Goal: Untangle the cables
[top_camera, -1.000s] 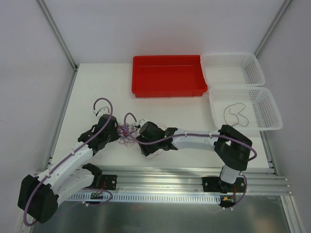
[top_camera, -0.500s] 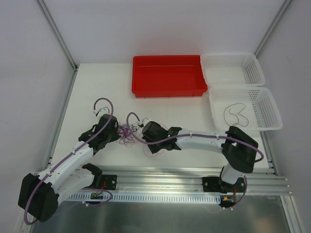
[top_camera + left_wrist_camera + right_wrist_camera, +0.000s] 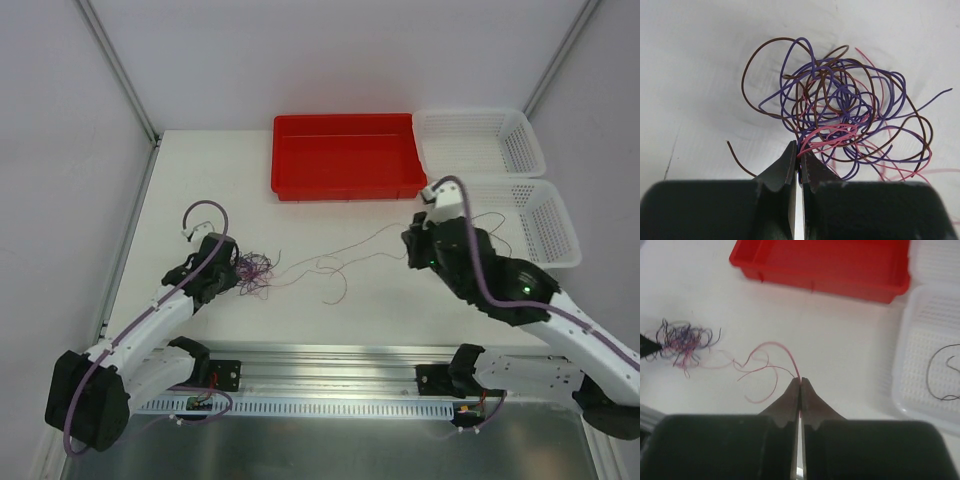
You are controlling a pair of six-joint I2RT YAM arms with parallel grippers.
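From above: finds the right gripper (image 3: 412,246) swung well off to the right, beside the nearer white basket (image 3: 560,250), no longer nose to nose with the left gripper (image 3: 233,271) as a second ago. Keeps the tangle of cables (image 3: 256,272) just at the left fingertips, with one pink strand (image 3: 340,258) now drawn out in loose waves across the table between the two grippers. Reads as one cable being teased out of the knot, though not yet clear of it. Shows also a dark cable (image 3: 486,232) lying in that basket and a red tray (image 3: 345,188) behind. Cannot settle from here how either pair of jaws stands.

From the left wrist: settles it for the left, with jaws pressed together on pink and purple loops at the near edge of the knot, pinning it. Lays bare purple, brown and pink loops threaded through one another, far too fine to read from above.

From the right wrist: shows jaws closed on the pink strand, nipped right at the tips. Follows it curling back with slack, not taut, to the knot far left. Gives sight of only the tip of the left gripper.
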